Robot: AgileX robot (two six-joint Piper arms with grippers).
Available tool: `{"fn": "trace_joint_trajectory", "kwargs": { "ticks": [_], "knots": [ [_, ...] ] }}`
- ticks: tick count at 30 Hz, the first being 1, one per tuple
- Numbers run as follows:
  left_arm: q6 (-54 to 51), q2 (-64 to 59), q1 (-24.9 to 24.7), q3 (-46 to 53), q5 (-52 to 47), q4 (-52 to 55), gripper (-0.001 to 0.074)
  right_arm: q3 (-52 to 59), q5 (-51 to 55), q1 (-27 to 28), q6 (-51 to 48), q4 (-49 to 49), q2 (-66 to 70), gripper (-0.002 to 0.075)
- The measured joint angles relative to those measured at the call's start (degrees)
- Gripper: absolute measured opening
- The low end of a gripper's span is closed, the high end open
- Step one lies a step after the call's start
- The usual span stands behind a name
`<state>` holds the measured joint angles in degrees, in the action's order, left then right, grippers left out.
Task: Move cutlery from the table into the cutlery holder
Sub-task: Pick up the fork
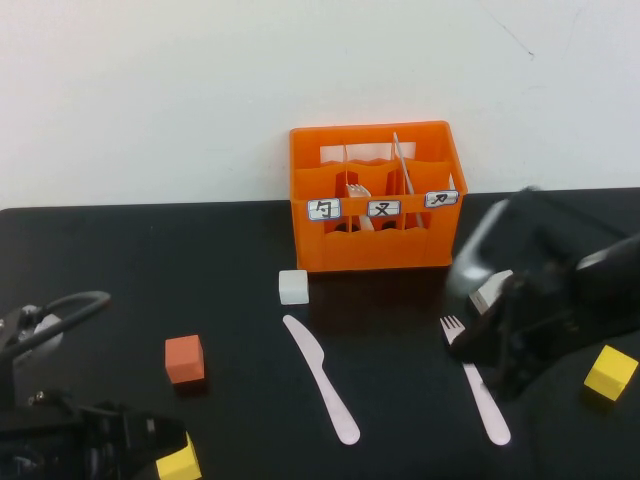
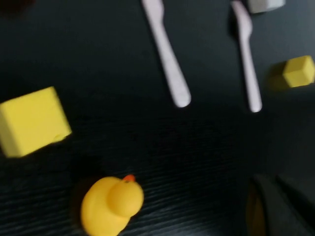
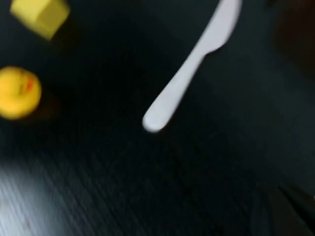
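Orange cutlery holder (image 1: 372, 200) stands at upper centre of the high view, at the back edge of the black table (image 1: 230, 290), against the wall. Pale cutlery already shows in its middle compartment.

Knife (image 1: 321, 378) lies flat on the table at lower centre, well in front of the holder, blade end toward it. Fork (image 1: 478, 385) lies flat at lower right of the frame, tines toward the holder.

Right gripper (image 1: 492, 350) is at right of the frame, directly over the fork's upper shaft and overlapping it in the picture; contact cannot be confirmed. Its fingers are closed together and hold nothing visible. The right wrist view shows the knife (image 3: 191, 69) on the table, apart from the fingers.

Left gripper (image 1: 95, 440) sits at lower left of the frame, fingers closed, empty, well apart from both utensils.

Other items: white cube (image 1: 293, 286), orange cube (image 1: 185, 359), yellow cubes (image 1: 610, 371) and (image 1: 178, 462), yellow duck (image 2: 112, 204).
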<state>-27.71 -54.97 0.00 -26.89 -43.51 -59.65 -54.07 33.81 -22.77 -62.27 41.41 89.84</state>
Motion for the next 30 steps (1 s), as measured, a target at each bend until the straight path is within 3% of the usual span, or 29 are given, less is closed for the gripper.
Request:
{"fn": "trace_joint_trajectory", "kwargs": {
  "ticks": [4, 8, 15, 19, 23, 30],
  "knots": [
    [-2.71, 0.00, 0.00, -0.05, -0.17, -2.39, -0.0001, -4.20, 2.46, -4.71, 9.80, -13.18, 4.44, -0.0002],
    [-3.75, 0.00, 0.00, -0.05, 0.95, -2.66, -0.0001, -7.79, 4.51, -6.01, 17.22, -23.32, 8.02, -0.0002],
    [-4.58, 0.00, 0.00, -0.05, 0.34, -2.80, -0.0001, -8.99, 2.54, -6.12, 15.48, -31.25, 10.59, -0.0002],
    [-4.83, 0.00, 0.00, -0.05, -0.05, -2.80, -0.0001, -9.24, -1.89, -5.54, 27.35, -32.35, 11.93, 0.0006],
    [-4.92, 0.00, 0.00, -0.05, -0.05, -2.42, -0.0001, -10.58, -2.89, -4.90, 37.51, -32.89, 13.49, 0.0104],
    [-5.05, 0.00, 0.00, -0.05, -0.46, -2.02, -0.0001, -11.11, -0.60, -4.76, 45.55, -33.31, 16.97, 0.0376]
  ]
}}
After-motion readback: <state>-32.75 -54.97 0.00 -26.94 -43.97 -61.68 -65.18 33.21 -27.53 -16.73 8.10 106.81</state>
